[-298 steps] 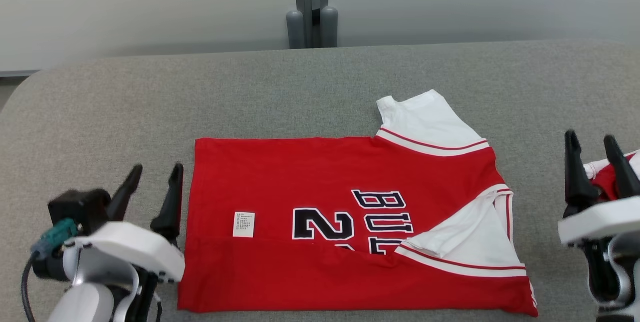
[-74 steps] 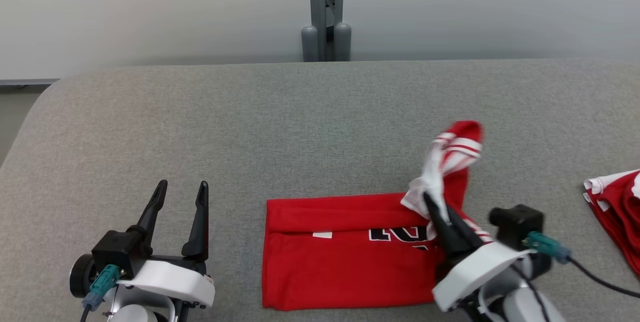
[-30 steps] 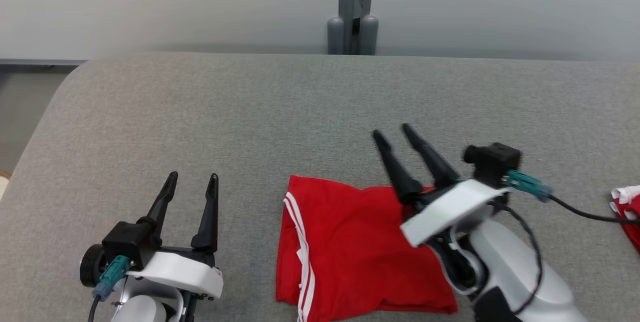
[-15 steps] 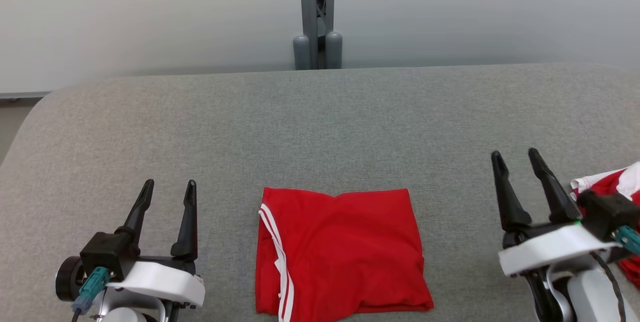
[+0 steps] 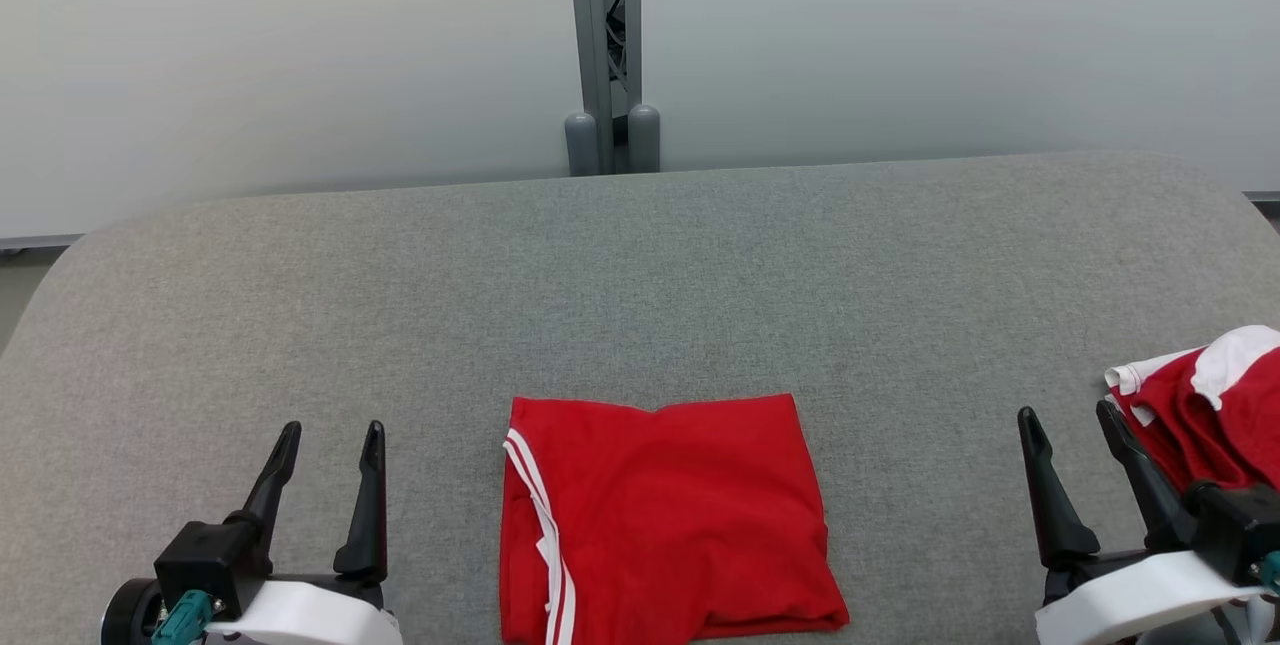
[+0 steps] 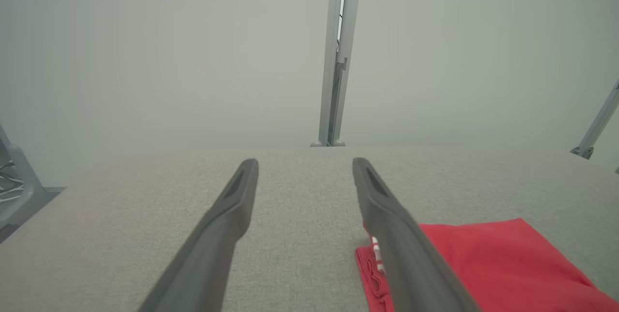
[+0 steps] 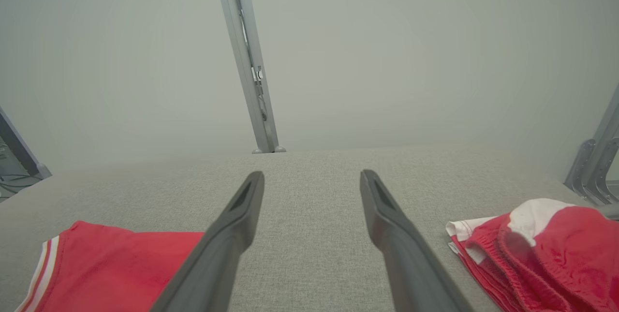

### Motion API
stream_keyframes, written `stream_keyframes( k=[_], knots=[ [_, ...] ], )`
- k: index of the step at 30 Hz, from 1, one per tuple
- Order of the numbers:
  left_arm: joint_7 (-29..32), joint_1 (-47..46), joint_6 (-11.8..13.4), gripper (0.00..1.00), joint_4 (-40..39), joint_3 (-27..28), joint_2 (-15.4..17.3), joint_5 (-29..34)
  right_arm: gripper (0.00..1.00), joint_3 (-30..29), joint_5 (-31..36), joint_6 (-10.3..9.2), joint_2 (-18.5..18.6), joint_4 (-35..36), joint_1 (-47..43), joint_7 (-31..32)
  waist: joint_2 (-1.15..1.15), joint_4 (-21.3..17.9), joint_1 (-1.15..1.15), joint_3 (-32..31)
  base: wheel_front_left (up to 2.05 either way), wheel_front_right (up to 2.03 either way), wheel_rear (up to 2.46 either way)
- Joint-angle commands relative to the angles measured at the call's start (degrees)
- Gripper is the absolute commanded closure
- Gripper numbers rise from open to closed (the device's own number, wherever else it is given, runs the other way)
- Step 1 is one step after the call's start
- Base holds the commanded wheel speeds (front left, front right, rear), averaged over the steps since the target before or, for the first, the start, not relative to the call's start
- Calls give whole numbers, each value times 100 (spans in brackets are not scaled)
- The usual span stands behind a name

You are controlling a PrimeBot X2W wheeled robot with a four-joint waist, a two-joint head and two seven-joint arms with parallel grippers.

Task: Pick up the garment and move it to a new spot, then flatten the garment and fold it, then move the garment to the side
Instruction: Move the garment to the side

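Garment: red white-striped fabric jersey (image 5: 665, 520), now folded square.
Right gripper (image 5: 1066, 410): backed off, spread wide, empty.
Left gripper (image 5: 332, 428): likewise spread, empty.
Your remaining step: move aside.

The right gripper (image 7: 312, 176) was shown with its jaws spread wide. Nothing was held between them, and bare grey table (image 7: 309, 234) was seen in the gap. The garment (image 7: 111, 263), red with white stripes along one edge, was laid folded at the lower left and was partly hidden behind one finger (image 7: 227, 239). A crumpled red and white pile (image 7: 541, 249) was seen at the lower right, apart from the other finger. A grey post (image 7: 249, 60) was seen behind the table's far edge.
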State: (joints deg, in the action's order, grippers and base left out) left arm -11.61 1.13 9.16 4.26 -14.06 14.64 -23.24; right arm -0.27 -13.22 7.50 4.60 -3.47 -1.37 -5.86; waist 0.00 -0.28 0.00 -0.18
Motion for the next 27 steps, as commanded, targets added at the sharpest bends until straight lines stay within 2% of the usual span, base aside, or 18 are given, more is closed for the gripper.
stream_keyframes(
  k=[1, 11, 17, 27],
  knots=[
    [29, 83, 47, 0, -44, 9, 35, -32, 0, -44, 50, -2, -15, 118, -126, 78, 0, 4, 0, -24, 0, 0, 0],
    [96, 119, 99, 0, -116, -11, 56, -64, 0, -98, 99, -2, -108, 376, -297, 282, 0, 19, 0, -18, 0, 0, 0],
    [68, -33, 48, 0, -134, -75, 58, -36, 0, -7, 167, -2, -98, 286, -217, 410, 0, 244, 0, 46, 0, 0, 0],
    [-46, -217, -49, 0, 26, -215, -61, -71, 0, 742, -53, -2, 41, -1009, 137, 574, 0, 961, 0, 238, 0, 0, 0]
  ],
)
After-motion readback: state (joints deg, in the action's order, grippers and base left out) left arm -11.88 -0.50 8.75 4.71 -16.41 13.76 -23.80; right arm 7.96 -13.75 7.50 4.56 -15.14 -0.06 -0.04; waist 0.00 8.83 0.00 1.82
